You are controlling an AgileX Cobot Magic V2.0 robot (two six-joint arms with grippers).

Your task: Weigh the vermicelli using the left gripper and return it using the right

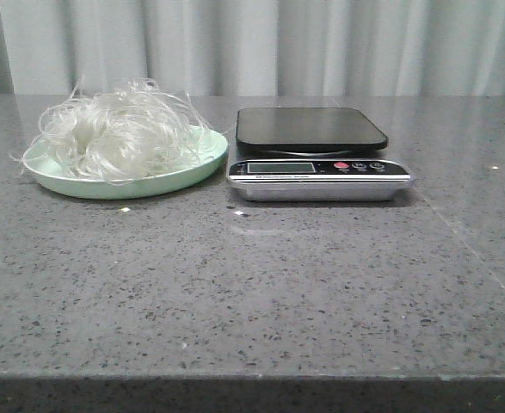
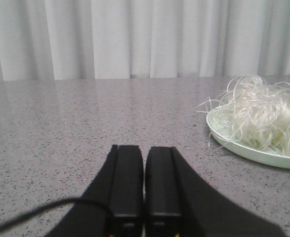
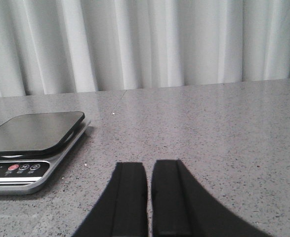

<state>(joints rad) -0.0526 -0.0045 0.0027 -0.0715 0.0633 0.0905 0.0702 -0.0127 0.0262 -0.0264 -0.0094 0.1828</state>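
The vermicelli point(image 1: 119, 129) is a fluffy white tangle heaped on a pale green plate point(image 1: 196, 170) at the table's back left. The same heap point(image 2: 261, 116) shows in the left wrist view, off to one side of my left gripper point(image 2: 145, 148), which is shut and empty with a black cable trailing from it. A kitchen scale point(image 1: 317, 155) with a bare black platform stands right of the plate. My right gripper point(image 3: 149, 165) is shut and empty, a short way from the scale point(image 3: 31, 140). Neither gripper shows in the front view.
The table is grey speckled stone point(image 1: 261, 292) with its front edge near the bottom of the front view. A pale curtain point(image 1: 261, 43) hangs behind the table.
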